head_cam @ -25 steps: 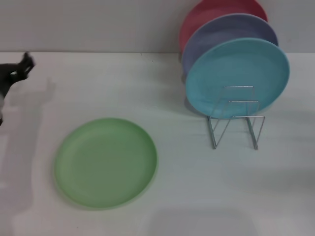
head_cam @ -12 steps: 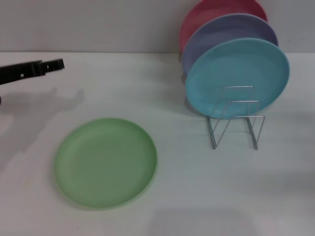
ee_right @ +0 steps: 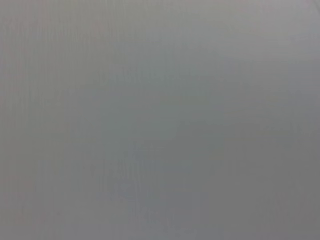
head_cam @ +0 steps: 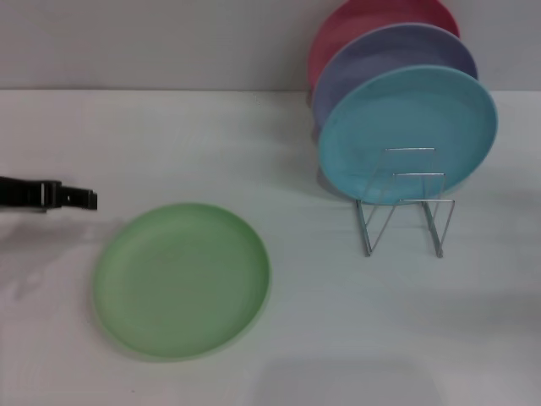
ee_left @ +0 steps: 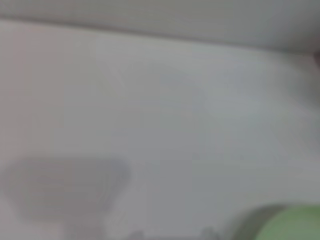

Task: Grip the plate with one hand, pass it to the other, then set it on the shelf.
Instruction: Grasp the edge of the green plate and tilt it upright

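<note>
Jaws open on our left gripper [head_cam: 84, 200], low beside the flat green plate [head_cam: 181, 279], positioned for its rim; we judge the shelf [head_cam: 404, 205] awaits.

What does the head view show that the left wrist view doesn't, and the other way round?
Only the head view shows the left gripper, low at the table's left side, short of the light-green plate; the whole plate lying flat; and the wire shelf holding a turquoise plate, a lavender plate and a red plate upright. The left wrist view adds nothing of its own beyond a faint shadow on the surface. Both share the white table and the light-green plate, though the wrist view catches only its edge.
</note>
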Controlling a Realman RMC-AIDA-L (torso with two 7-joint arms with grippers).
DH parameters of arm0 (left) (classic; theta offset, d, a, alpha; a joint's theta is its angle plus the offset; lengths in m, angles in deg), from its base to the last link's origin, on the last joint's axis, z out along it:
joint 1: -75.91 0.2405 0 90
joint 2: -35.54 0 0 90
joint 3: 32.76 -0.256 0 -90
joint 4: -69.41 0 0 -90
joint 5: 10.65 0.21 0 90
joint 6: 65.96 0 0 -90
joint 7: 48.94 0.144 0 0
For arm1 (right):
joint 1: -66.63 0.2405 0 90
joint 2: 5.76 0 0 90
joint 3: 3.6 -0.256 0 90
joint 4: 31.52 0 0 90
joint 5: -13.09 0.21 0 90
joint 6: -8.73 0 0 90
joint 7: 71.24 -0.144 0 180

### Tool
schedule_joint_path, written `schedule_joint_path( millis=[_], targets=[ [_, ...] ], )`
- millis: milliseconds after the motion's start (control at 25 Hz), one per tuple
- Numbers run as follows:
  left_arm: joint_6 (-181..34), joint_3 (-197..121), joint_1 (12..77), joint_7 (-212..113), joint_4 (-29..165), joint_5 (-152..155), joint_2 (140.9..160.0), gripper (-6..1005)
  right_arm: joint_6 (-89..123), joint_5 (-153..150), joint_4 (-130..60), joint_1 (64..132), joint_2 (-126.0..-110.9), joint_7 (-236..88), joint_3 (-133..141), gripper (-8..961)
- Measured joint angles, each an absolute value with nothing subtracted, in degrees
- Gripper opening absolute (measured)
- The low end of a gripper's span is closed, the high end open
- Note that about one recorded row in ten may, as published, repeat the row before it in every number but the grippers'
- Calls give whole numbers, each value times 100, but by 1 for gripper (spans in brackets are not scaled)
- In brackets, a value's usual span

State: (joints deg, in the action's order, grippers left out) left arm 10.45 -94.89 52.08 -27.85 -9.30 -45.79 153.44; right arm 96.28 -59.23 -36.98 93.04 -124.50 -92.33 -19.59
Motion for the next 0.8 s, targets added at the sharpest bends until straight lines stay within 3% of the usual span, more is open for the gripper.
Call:
schedule_joint_path(
  millis=[800],
  targets=[
    [1782,-10808,5035,-4511,-1130,-3727,15376,826,9656,-5920,-3881,9464,-12355,-9225,-1960,726]
  ],
)
